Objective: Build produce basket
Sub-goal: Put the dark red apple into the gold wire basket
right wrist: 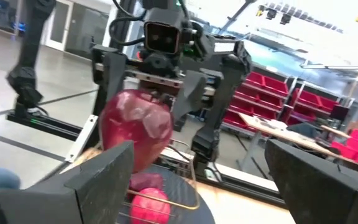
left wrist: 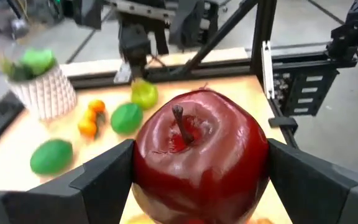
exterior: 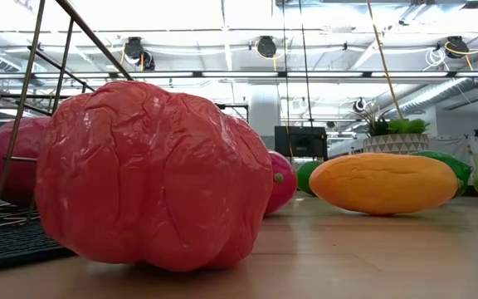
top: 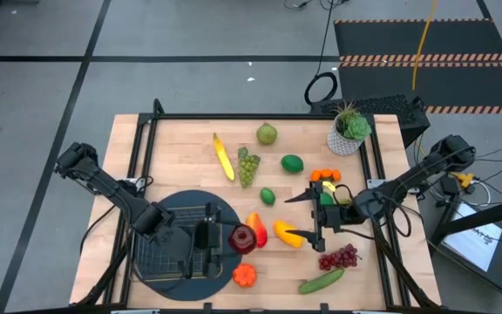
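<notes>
One hard, light, slick red apple sits gripped across its widest middle by wide-spread left gripper; right gripper open, empty.

1. A glossy, smooth plastic skin is shown by the red apple.
2. Pale wood grain is seen on the worktop.
3. The basket is made of dark wire mesh.
4. A shiny, wrinkled plastic surface is shown by the red pepper.
</notes>
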You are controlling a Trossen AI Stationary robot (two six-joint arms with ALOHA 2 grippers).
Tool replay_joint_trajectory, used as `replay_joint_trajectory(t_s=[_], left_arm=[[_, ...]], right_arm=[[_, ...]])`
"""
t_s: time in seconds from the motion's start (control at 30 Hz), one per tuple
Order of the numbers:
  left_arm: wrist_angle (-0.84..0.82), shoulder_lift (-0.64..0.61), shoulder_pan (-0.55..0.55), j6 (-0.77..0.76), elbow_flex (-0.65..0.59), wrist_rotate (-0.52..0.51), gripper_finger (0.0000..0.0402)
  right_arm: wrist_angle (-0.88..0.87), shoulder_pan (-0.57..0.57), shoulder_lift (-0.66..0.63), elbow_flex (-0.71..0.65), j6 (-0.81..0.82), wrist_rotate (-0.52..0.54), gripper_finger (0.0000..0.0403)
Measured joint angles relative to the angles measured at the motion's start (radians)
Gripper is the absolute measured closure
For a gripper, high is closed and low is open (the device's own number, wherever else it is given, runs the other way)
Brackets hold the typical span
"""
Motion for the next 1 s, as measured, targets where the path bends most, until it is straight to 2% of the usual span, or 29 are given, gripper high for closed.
replay_joint_trajectory(t_s=[0.3, 0.5, 0.77, 1.0], left_arm=[[-0.382, -0.073, -0.064, -0.323, 0.0, 0.001, 0.0064], [-0.534, -0.078, -0.139, -0.471, 0.0, 0.001, 0.0064], [-0.558, -0.077, -0.218, -0.566, -0.015, -0.055, 0.0064], [-0.469, -0.075, -0.263, -0.648, -0.128, -0.063, 0.0064]], right_arm=[[0.003, -0.086, 0.0, 0.0, -0.001, -0.004, 0.0046], [0.003, -0.117, 0.0, 0.0, 0.007, -0.007, 0.0046], [0.003, -0.118, 0.0, 0.0, 0.063, -0.008, 0.0046], [0.003, -0.116, 0.0, 0.0, 0.114, -0.008, 0.0046]])
